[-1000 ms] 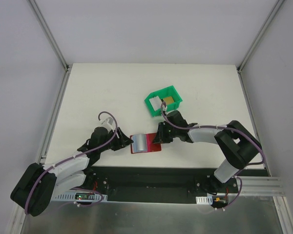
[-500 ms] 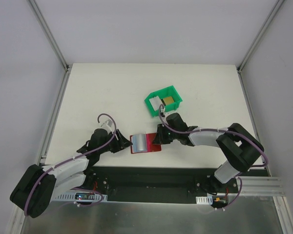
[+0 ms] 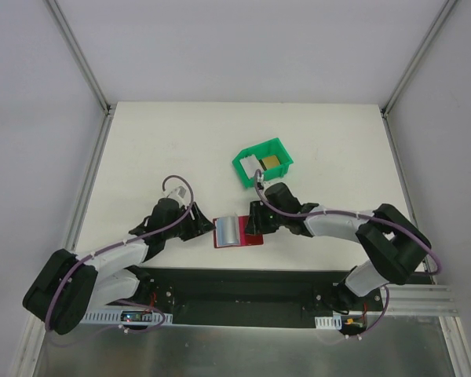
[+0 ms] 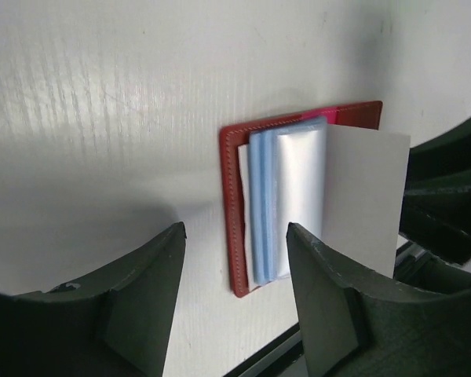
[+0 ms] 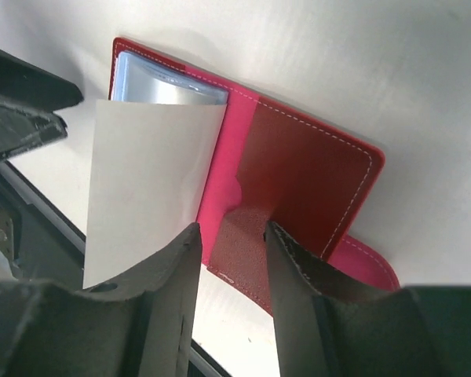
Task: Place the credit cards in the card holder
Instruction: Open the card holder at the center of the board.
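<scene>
Opening the wallet's sleeve pages is the step in hand.

- Wallet: open and flat on the worktop (image 3: pixel 157 149), near the front edge, between the two arms.
- Whitish page: one long edge appears joined to the wallet's spine. The rest of it stands up from the spine, so I judge it only partly turned.
- Left jaws: part open and grasping nothing, low at the wallet's left side.
- Right jaws: set either side of the dark red tab (image 5: pixel 243 236) on the wallet's right half. I cannot tell whether they pinch it or stand slack around it. The page is not between them.
- Stock: the green bin (image 3: pixel 247 177) further back holds at least a whitish card (image 3: pixel 255 162) and a golden card (image 3: pixel 273 162), so the task looks early.

Next move, as I judge it:
- Press on the page's free edge until it lies flat.
- Pin the wallet down meanwhile, or it will slide on the smooth worktop.
- Keep the push light, since a thin page may bow.
- Then go to the bin for a card.
</scene>
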You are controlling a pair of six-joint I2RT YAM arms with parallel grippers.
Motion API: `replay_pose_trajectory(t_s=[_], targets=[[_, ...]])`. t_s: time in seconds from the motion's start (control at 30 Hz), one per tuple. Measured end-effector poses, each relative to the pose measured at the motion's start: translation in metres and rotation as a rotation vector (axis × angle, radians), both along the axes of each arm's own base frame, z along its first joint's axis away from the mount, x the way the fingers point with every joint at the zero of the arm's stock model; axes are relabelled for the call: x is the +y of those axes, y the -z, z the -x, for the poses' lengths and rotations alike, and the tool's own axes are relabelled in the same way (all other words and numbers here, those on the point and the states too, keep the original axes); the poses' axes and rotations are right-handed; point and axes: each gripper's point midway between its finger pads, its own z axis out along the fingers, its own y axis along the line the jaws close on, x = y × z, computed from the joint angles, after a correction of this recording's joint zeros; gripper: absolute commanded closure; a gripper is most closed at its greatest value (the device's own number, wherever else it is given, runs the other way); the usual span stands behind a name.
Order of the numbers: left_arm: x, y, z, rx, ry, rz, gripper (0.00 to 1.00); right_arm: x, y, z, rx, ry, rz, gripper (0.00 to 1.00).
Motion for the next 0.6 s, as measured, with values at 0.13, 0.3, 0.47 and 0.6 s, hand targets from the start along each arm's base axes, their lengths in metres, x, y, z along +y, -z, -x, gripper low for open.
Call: replay_pose_trajectory(t_s=[0.13,0.3,0.47,0.6], targets=[[-0.003,0.002,-0.01,0.016,0.006,-0.032,0.47,-0.018,-0.012,-0.002,-0.019,0.051,0.036,0.52],[-0.008,0.004,-0.017,0.014,0.013,-0.029,0.47,-0.039,-0.04,-0.016,-0.088,0.135,0.018,0.43],[-0.015,0.004,-0.021,0.008,0.034,-0.01,0.47,-0.056,-0.035,-0.02,-0.071,0.182,0.052,0.43],[-0.019,0.003,-0.022,0.005,0.053,0.002,0.47,-0.055,-0.015,-0.012,0.001,0.159,0.079,0.43]])
